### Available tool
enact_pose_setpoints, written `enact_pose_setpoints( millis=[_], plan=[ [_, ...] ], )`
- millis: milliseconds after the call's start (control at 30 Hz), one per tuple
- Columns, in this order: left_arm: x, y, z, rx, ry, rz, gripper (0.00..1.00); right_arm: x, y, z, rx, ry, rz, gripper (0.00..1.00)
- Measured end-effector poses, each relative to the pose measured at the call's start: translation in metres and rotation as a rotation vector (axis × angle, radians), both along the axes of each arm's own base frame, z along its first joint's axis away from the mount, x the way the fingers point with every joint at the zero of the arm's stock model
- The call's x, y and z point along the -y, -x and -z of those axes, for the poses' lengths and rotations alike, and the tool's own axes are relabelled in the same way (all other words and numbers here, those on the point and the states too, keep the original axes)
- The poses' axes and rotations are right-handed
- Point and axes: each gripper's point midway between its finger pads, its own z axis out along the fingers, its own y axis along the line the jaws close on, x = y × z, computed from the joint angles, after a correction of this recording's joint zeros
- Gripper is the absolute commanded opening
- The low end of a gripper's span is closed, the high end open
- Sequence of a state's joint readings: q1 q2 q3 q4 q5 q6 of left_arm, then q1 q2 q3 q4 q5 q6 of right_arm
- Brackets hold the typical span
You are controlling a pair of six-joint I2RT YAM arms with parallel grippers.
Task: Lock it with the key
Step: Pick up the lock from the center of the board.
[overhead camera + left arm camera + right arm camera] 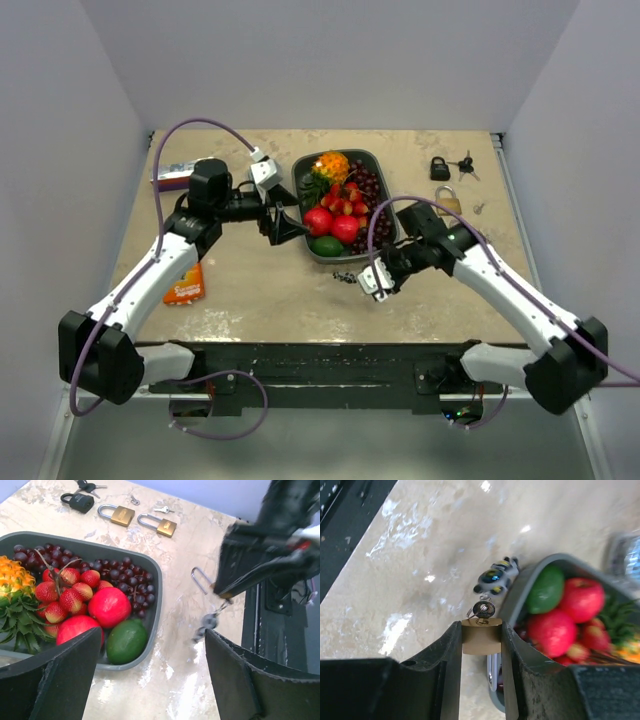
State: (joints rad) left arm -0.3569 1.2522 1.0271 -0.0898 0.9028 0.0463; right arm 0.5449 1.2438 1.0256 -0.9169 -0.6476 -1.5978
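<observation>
- Top external view: your left gripper [283, 226] hangs at the left rim of the fruit tray [154, 617], jaws wide apart, nothing in them.
- Your right gripper [481, 629] is just near-right of the tray, above the table. It's clamped on the brass padlock [481, 640] by its two sides.
- Key [484, 610] sits in the keyhole, head sticking out. The fob bunch [496, 576] dangles off it, loose, and will likely swing.
- Treat the padlock as small, dense, rigid, smooth metal. It'll probably slip or twist in the grip if you torque hard.
- Pinch the key's flat head with your left fingers, not the fob.
- Shackle [200, 580] pokes out of the grip; can't tell if it's seated.
- Spare padlocks [122, 516] lie far right, close together.
</observation>
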Motion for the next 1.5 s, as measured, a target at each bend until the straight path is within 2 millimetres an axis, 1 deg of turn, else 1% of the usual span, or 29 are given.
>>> enact_pose_setpoints(
  millis=[67,133,233,300,467,600,667,733,867,933,1033,1167,1233,1333,1433,1500],
  plan=[
    [-0.001,0.001,0.004,0.022,-0.01,0.017,0.87,-0.002,0.009,-0.02,0.057,-0.073,-0.016,0.0],
    [0.0,0.003,0.005,0.057,-0.017,0.053,0.85,-0.005,0.014,-0.034,0.107,-0.136,-0.035,0.0],
    [0.004,0.008,0.01,0.122,-0.037,0.117,0.84,-0.01,0.02,-0.049,0.174,-0.217,-0.066,0.0],
    [0.009,0.014,0.018,0.159,-0.063,0.168,0.83,-0.012,0.025,-0.056,0.22,-0.261,-0.098,0.0],
    [0.039,0.051,0.039,0.291,-0.136,0.376,0.81,-0.019,0.035,-0.069,0.298,-0.338,-0.186,0.0],
    [0.058,0.072,0.041,0.437,-0.147,0.494,0.82,-0.024,0.043,-0.076,0.341,-0.382,-0.271,0.0],
    [0.064,0.076,0.04,0.518,-0.149,0.536,0.84,-0.026,0.05,-0.074,0.343,-0.392,-0.32,0.0],
    [0.069,0.079,0.039,0.603,-0.151,0.577,0.84,-0.025,0.058,-0.066,0.296,-0.386,-0.351,0.0],
    [0.082,0.085,0.038,0.75,-0.165,0.684,0.83,-0.02,0.075,-0.043,0.108,-0.335,-0.366,0.0],
    [0.091,0.091,0.042,0.8,-0.173,0.759,0.81,-0.016,0.083,-0.035,0.013,-0.302,-0.361,0.0],
    [0.096,0.102,0.052,0.837,-0.188,0.857,0.75,-0.01,0.095,-0.027,-0.104,-0.259,-0.352,0.0],
    [0.095,0.12,0.068,0.859,-0.201,0.978,0.7,-0.005,0.105,-0.025,-0.171,-0.235,-0.351,0.0],
    [0.094,0.128,0.074,0.861,-0.202,1.017,0.69,-0.004,0.109,-0.026,-0.186,-0.231,-0.353,0.0],
    [0.096,0.132,0.074,0.882,-0.192,1.038,0.69,-0.005,0.111,-0.028,-0.19,-0.241,-0.359,0.0],
    [0.1,0.131,0.073,0.916,-0.176,1.033,0.69,-0.007,0.11,-0.031,-0.186,-0.253,-0.363,0.0],
    [0.103,0.13,0.076,0.939,-0.163,1.027,0.69,-0.009,0.11,-0.033,-0.184,-0.257,-0.367,0.0]
  ],
)
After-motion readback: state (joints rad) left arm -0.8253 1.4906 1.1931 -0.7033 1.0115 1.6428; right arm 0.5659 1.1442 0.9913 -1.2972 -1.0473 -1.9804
